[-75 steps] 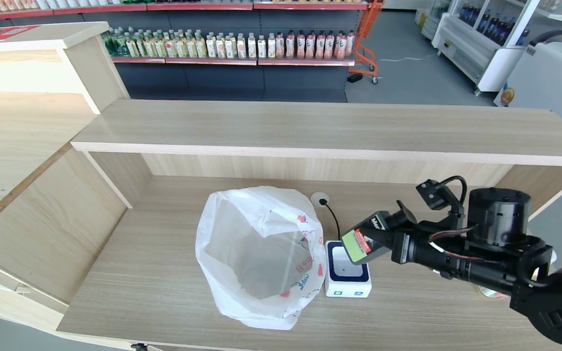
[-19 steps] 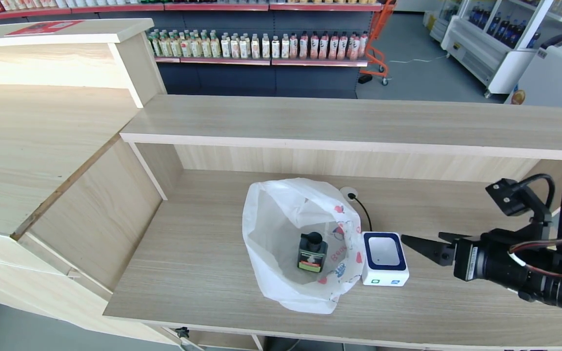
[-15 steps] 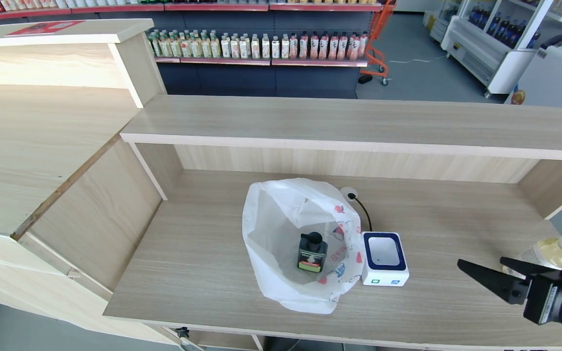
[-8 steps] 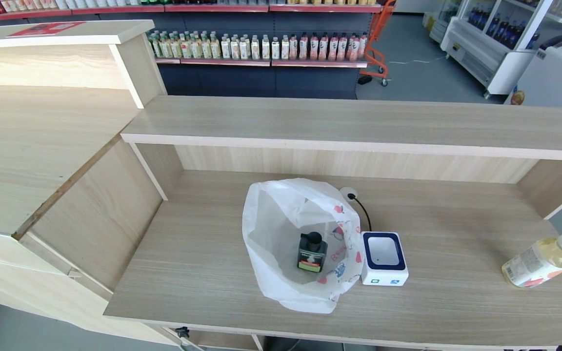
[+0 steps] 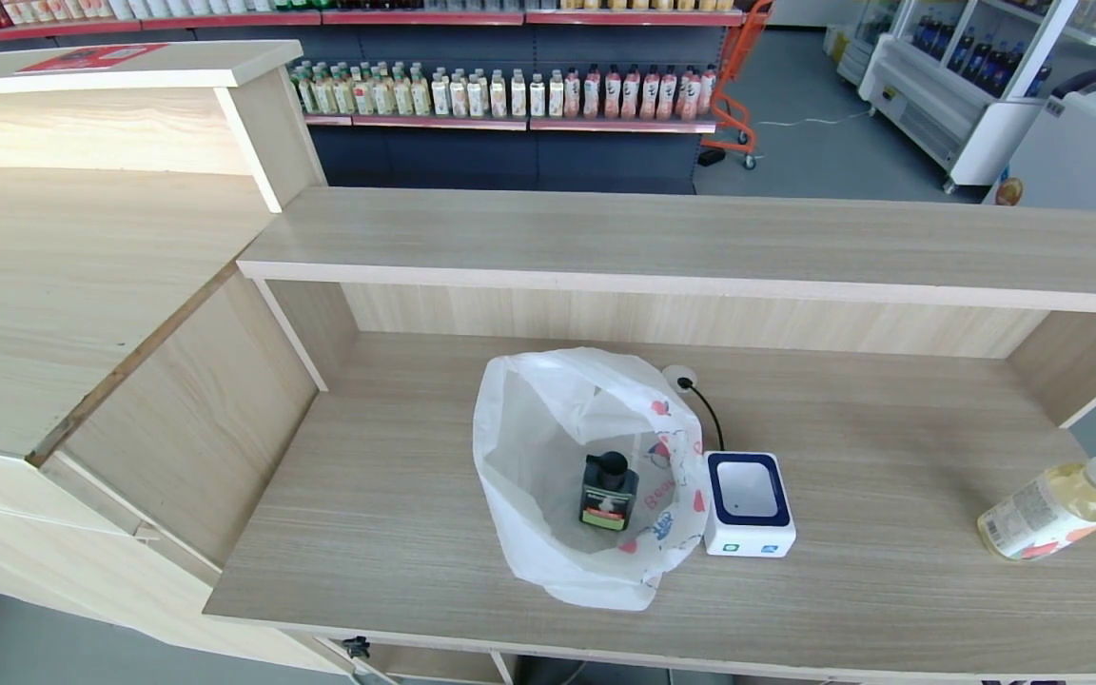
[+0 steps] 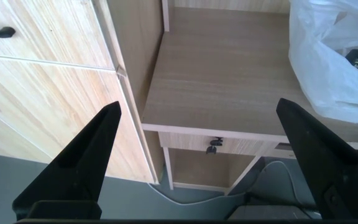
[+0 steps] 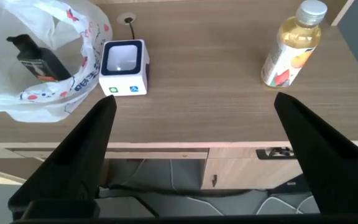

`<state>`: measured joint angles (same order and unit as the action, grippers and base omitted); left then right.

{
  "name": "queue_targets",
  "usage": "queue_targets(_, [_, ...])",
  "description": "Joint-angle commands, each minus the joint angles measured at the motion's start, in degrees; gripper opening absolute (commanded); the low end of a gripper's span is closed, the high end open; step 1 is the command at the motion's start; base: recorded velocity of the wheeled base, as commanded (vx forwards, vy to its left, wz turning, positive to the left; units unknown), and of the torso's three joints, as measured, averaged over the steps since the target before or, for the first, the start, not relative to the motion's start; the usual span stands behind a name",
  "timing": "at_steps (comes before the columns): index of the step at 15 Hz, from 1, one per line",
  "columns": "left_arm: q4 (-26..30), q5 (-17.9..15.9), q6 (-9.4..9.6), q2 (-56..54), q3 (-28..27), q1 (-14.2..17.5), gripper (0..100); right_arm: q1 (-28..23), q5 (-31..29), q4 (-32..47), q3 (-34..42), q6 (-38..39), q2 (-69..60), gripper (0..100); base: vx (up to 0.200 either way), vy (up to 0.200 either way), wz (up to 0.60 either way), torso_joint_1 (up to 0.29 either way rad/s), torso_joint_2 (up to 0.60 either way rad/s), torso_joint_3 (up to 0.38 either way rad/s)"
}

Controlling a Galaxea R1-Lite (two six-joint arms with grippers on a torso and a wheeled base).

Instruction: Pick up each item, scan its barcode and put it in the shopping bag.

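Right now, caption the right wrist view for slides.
Open right gripper facing counter: black bottle in shopping bag, scanner beside it, yellow bottle apart.

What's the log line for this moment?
bagged: dark bottle in shopping bag | pending: yellow drink bottle on counter, right of scanner | left gripper: open, empty | right gripper: open, empty

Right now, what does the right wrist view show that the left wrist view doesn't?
Right wrist view alone: the scanner and the yellow bottle, both standing on the counter. Left wrist view alone: the drawers beside the counter's end. Both: the counter, the bag and the black bottle inside it, though the left wrist view catches just a corner of that bottle.
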<state>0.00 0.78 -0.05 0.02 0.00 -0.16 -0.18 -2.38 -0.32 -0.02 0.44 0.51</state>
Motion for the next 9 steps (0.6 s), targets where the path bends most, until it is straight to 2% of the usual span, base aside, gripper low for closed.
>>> queue_targets(1, [0.0, 0.0, -0.04, 0.0, 0.0, 0.0, 100, 0.0, 0.0, 0.0, 0.0, 0.0, -0.5, 100, 0.000, 0.000, 0.00, 0.000, 0.00, 0.000])
queue_targets(3, [0.0, 0.0, -0.13, 0.0, 0.0, 0.0, 100, 0.0, 0.0, 0.0, 0.0, 0.0, -0.5, 100, 0.000, 0.000, 0.00, 0.000, 0.00, 0.000])
queue_targets(9, [0.0, 0.1, 0.14, 0.0, 0.0, 0.1, 100, 0.0, 0.0, 0.0, 0.0, 0.0, -0.5, 100, 0.000, -0.200, 0.00, 0.007, 0.00, 0.002])
